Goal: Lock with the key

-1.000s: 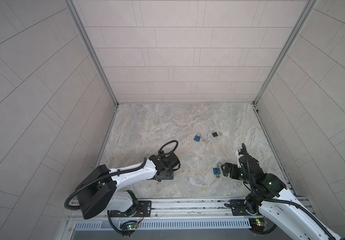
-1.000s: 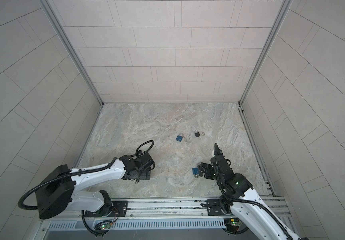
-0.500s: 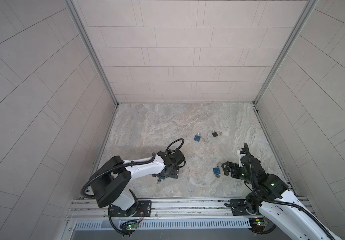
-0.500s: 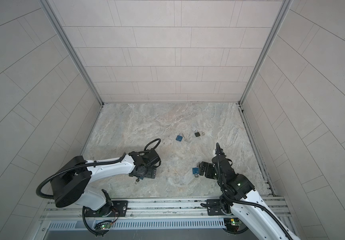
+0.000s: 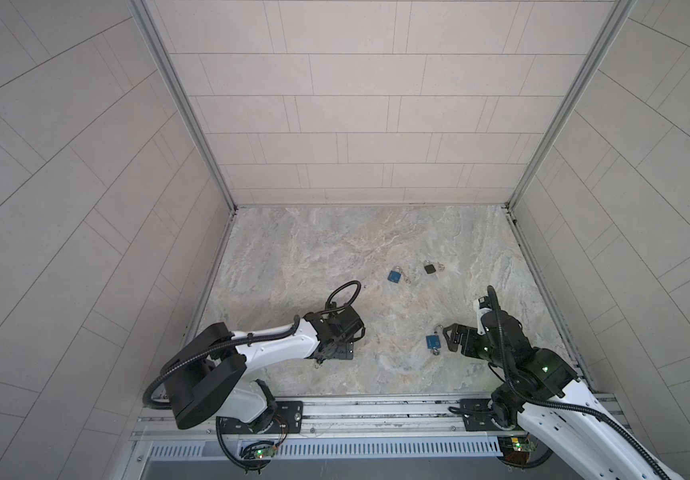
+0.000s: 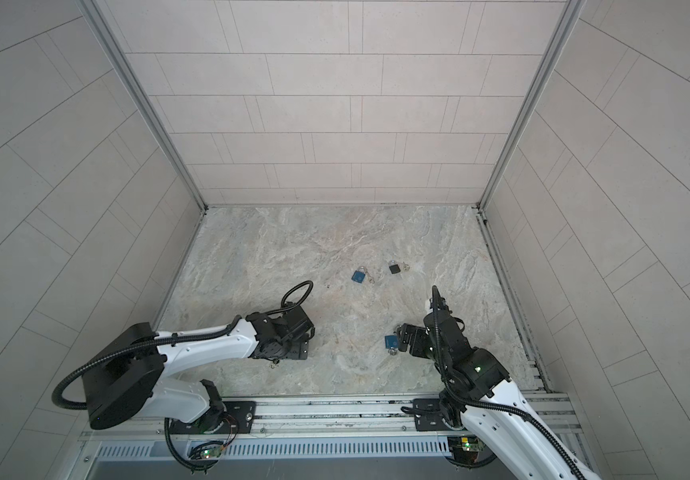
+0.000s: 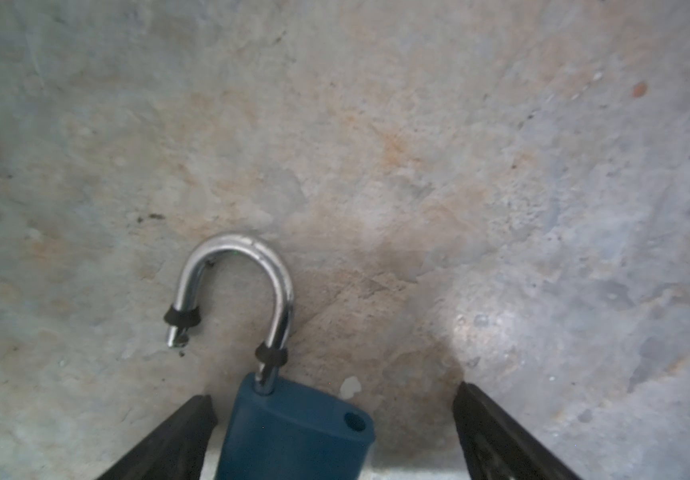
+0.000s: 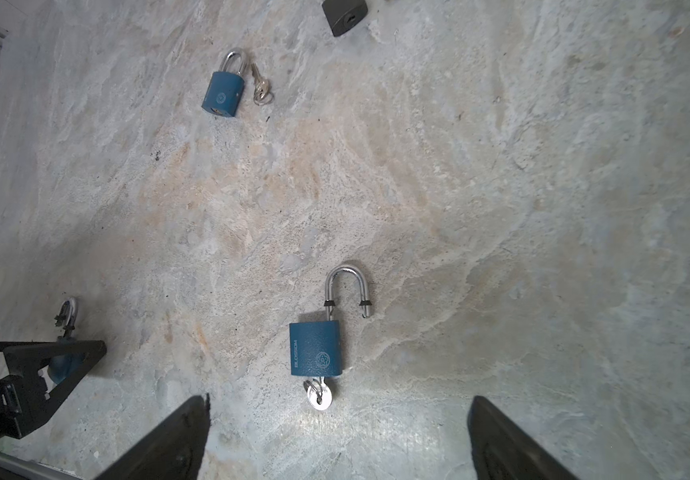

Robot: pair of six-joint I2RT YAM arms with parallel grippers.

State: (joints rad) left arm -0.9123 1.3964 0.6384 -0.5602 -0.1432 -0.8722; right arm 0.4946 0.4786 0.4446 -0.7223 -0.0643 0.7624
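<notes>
Both pincers stand spread. The left pincer straddles a blue padlock with its shackle swung open, at 7 o'clock on the worktop. The right pincer hovers just to the right of another blue padlock at 5 o'clock, shackle open, key in its base.

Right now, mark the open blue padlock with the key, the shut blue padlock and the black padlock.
Open blue padlock with key (image 8: 315, 349): right wrist view, body face.
Shut blue padlock (image 8: 223, 93): right wrist view, body face.
Black padlock (image 8: 344, 14): right wrist view, body.
</notes>
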